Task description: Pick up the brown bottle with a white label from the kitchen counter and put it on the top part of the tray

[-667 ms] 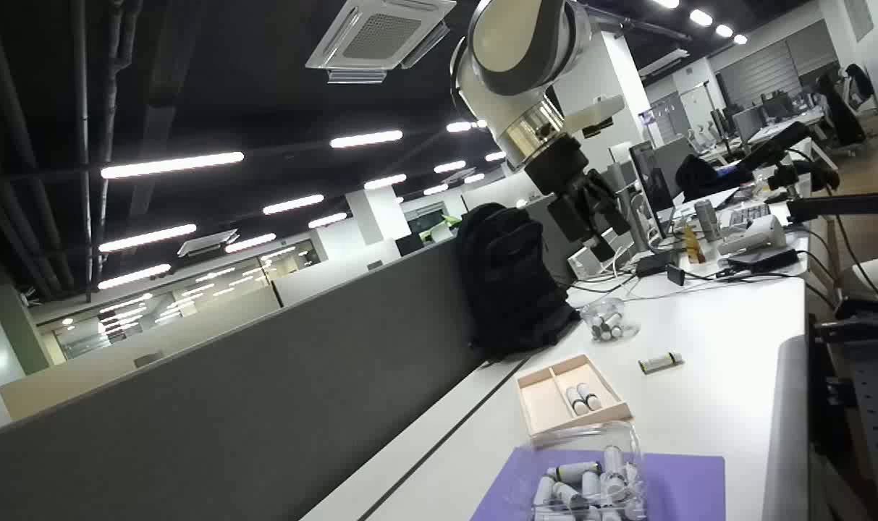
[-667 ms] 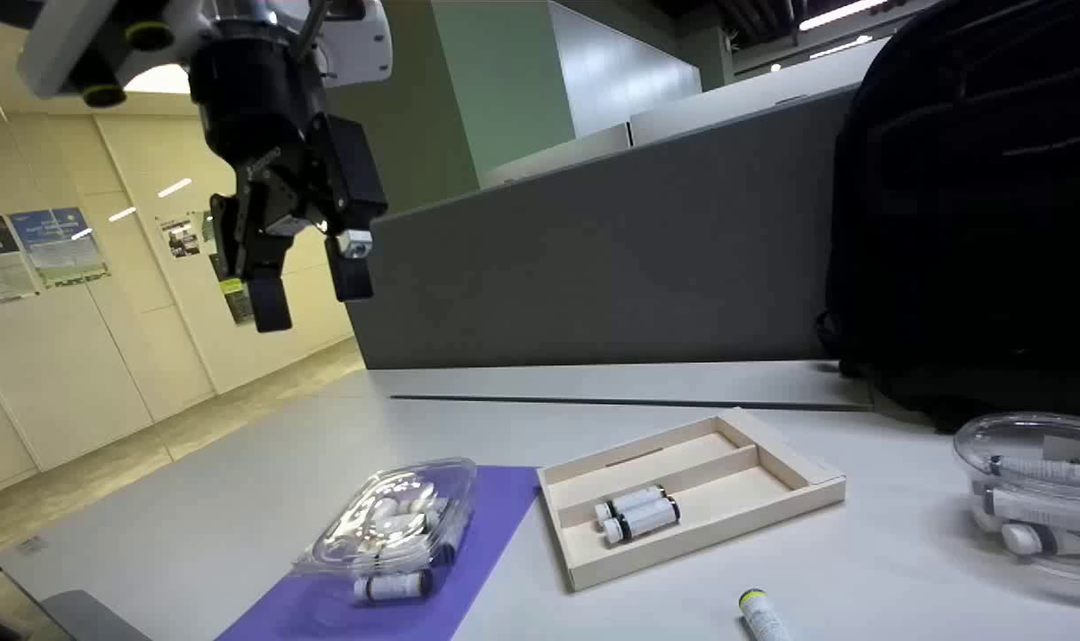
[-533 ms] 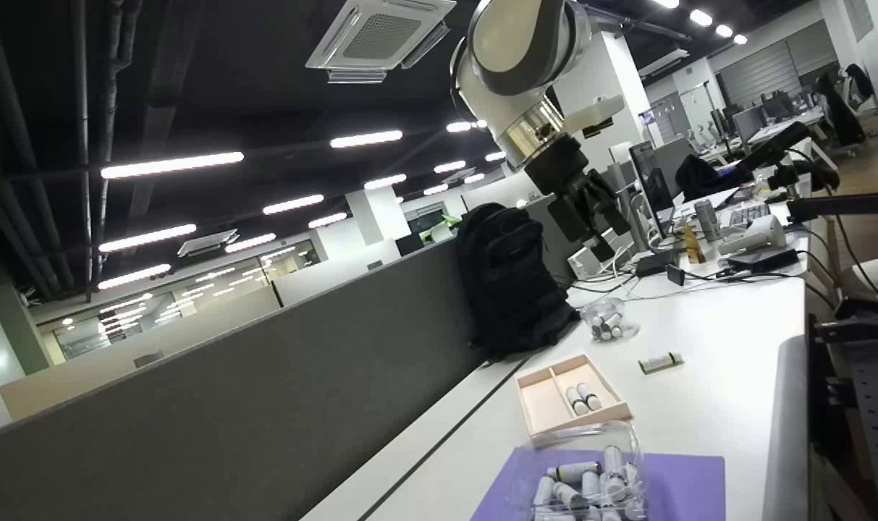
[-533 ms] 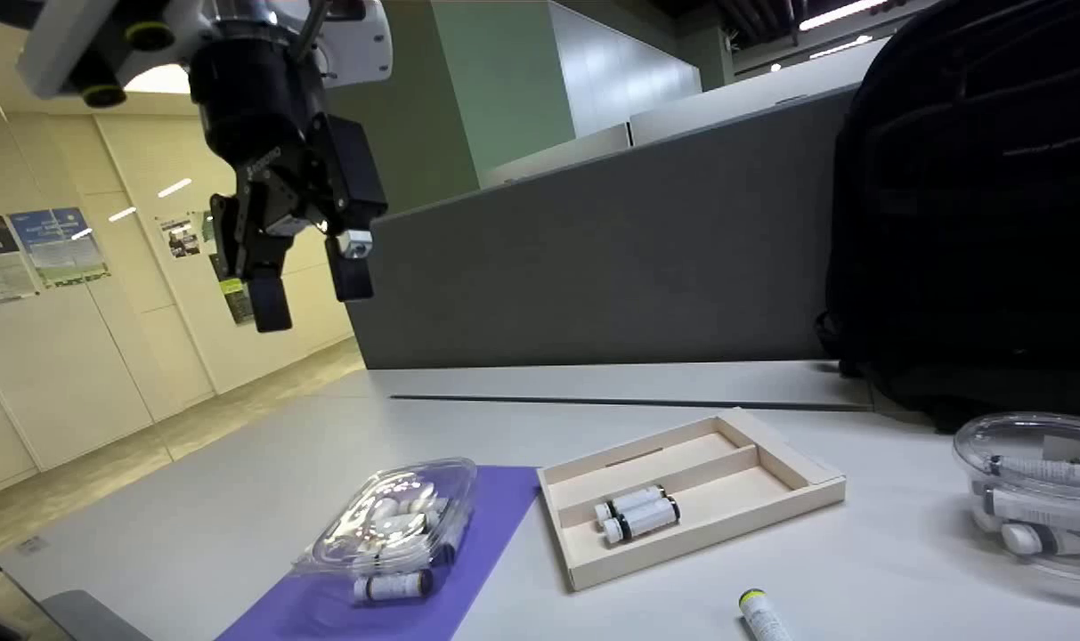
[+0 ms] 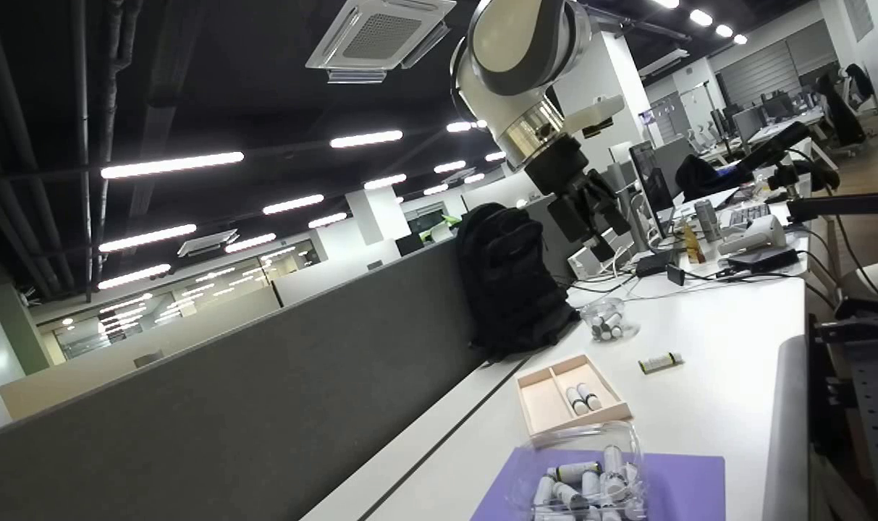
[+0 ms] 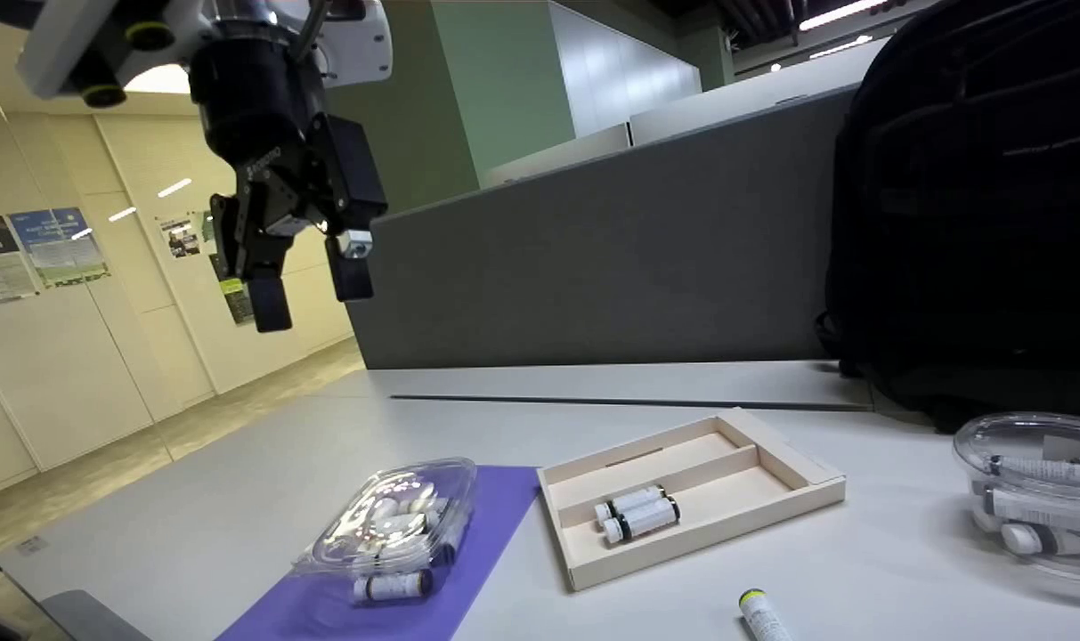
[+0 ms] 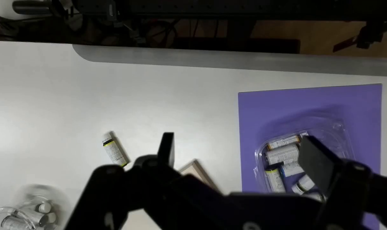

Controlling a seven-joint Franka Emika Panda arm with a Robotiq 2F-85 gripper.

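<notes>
The bottle with a white label [image 5: 660, 362] lies on its side on the white counter [image 5: 743, 318]. It also shows in an exterior view [image 6: 764, 616], cut by the lower edge, and in the wrist view [image 7: 114, 151], with a white cap, dark neck and yellow bands. The wooden tray [image 6: 709, 541] has two compartments; two small bottles [image 6: 642, 518] lie in one, the other holds nothing. In the wrist view the gripper hides most of the tray [image 7: 206, 175]. My gripper [image 6: 314, 304] is open and empty, high above the counter; its fingers stand wide apart in the wrist view [image 7: 238, 140].
A clear plastic box of bottles [image 6: 397, 521] stands on a purple mat [image 6: 495, 516] beside the tray. A clear round tub of bottles [image 6: 1038, 499] stands near the black backpack [image 5: 515, 282]. A dark grey partition [image 6: 593, 249] runs along the counter's back.
</notes>
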